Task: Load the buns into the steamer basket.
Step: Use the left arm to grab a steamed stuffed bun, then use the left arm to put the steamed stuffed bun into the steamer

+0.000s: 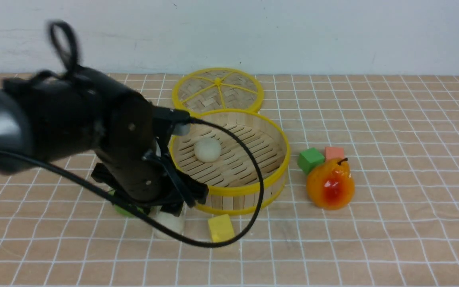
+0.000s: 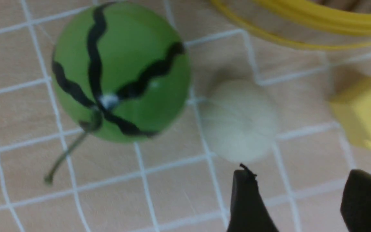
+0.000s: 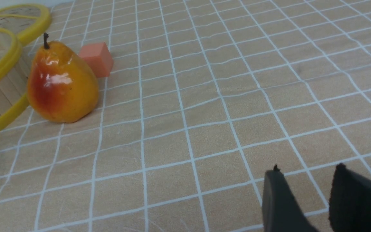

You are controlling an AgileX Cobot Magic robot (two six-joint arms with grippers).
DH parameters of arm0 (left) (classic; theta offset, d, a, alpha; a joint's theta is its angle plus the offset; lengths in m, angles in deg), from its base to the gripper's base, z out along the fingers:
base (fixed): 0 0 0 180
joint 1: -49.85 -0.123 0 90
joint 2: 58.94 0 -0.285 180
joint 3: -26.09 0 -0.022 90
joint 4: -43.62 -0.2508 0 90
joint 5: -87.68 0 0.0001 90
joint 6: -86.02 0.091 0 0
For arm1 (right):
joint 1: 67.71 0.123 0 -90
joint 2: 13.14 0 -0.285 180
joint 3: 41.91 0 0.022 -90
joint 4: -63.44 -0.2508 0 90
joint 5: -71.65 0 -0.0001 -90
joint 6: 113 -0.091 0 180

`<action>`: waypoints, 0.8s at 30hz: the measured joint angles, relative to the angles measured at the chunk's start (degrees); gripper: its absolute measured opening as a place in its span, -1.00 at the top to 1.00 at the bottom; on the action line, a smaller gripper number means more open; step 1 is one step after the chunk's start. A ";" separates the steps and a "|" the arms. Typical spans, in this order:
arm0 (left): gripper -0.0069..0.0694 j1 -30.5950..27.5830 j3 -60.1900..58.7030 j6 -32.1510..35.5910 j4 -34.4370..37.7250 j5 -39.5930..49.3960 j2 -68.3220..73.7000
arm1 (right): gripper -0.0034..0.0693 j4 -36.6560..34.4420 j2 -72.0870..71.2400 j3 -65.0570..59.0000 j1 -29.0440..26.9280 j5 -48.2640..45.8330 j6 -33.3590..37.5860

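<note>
Jaws of your left gripper point(image 2: 296, 178) gape empty, lower right, likely to straddle the smooth off-white dough bun point(image 2: 238, 120) ahead; another bun point(image 1: 208, 150) sits in the round bamboo-slat steamer basket point(image 1: 237, 190), mid-frame. Right gripper point(image 3: 308, 170): slightly parted, empty.

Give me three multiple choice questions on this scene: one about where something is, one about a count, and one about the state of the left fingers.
1. Where is the pear?
A) inside the steamer basket
B) between the fingers of the left gripper
C) on the table, right of the basket

2. How many buns lie in the basket?
A) none
B) one
C) three

3. The left gripper's fingers are:
A) open and empty
B) shut on a bun
C) shut on the pear

Answers:
1 C, it stands on the table beside the green cube.
2 B, only one rests on the slatted floor.
3 A, the left wrist view shows a gap between them, with a loose bun lying beyond the tips, ungripped.
</note>
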 joint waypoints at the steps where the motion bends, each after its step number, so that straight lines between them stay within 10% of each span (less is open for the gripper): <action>1: -0.16 0.00 0.00 -1.34 -1.20 -1.22 1.37 | 0.24 0.00 0.00 0.00 0.00 0.00 0.00; 10: 0.07 0.00 0.00 -7.67 -5.59 -6.62 8.69 | 0.24 0.00 0.00 0.00 0.00 0.00 0.00; 18: 0.81 0.00 2.24 -7.67 -5.78 -3.46 8.38 | 0.24 0.00 0.00 0.00 0.00 0.00 0.00; 24: 0.85 0.00 11.39 -1.98 -2.13 2.65 4.59 | 0.24 0.00 0.00 0.00 0.00 0.00 0.00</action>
